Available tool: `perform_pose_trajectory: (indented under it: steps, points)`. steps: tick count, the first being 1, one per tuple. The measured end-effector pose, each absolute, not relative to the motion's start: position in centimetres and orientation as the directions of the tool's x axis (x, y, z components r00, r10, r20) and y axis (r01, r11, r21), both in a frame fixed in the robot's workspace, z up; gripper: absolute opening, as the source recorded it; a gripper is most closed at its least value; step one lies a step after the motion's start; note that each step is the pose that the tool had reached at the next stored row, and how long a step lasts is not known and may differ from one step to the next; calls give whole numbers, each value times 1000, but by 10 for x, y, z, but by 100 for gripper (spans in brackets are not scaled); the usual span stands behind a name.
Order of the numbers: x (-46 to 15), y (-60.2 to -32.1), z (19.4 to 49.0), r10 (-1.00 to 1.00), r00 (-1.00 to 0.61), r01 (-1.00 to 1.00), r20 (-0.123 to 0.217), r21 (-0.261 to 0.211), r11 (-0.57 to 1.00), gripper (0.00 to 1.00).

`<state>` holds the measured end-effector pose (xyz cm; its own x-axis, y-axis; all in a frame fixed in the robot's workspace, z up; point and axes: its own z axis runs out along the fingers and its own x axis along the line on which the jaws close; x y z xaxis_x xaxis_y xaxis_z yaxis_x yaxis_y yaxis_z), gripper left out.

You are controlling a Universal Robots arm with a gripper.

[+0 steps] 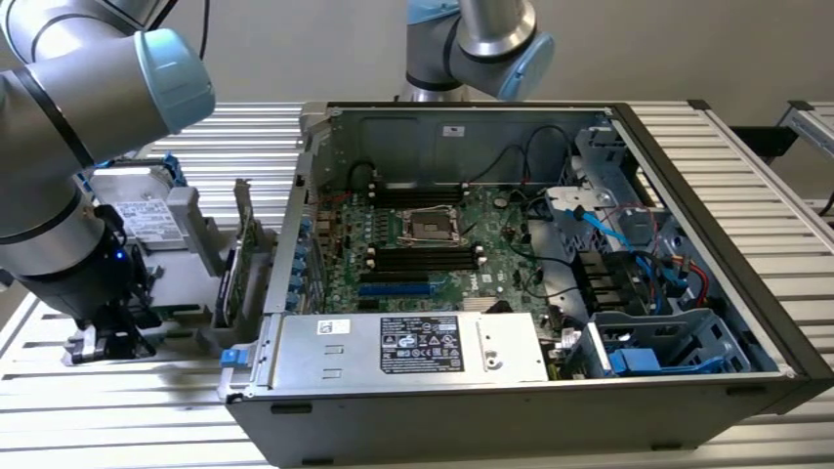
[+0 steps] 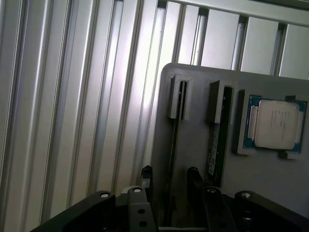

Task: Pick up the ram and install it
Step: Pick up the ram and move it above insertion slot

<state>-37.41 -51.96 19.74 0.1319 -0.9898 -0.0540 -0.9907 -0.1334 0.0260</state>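
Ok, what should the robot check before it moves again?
1. Is the pincer open: ok.
2. Are the fingers on either side of the ram standing in the gray holder: ok.
3. Is the ram gripped: not ok, nothing clamped yet.
4. Are the black motherboard slots free: ok.
5. Is the case open on top: ok.

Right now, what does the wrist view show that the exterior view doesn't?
Wrist view adds: the ram standing edgewise in a slot of the gray holder, between the fingers of the open gripper, a second stick beside it, a processor chip in its recess. Exterior view adds: the open computer case, its motherboard with black memory slots, the power supply. Shared: the gripper low at the holder, on the exterior view's left, and the slatted table.
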Motion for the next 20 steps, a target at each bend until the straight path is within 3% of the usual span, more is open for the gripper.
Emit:
perform_pose_trajectory:
  steps: [8,11,12,15,17,19,20]
  points:
    - [-374,-520,197,-990,132,-991,-54,27,-134,42]
    - [-374,-520,197,-990,132,-991,-54,27,-134,44]
    - [-374,-520,197,-990,132,-991,-54,28,-134,51]
    - [-374,-520,197,-990,132,-991,-54,29,-134,51]
    - [-374,-520,197,-990,132,-991,-54,29,-134,48]
    - [-374,-520,197,-990,132,-991,-54,30,-134,35]
    - [-374,-520,197,-990,132,-991,-55,31,-134,35]
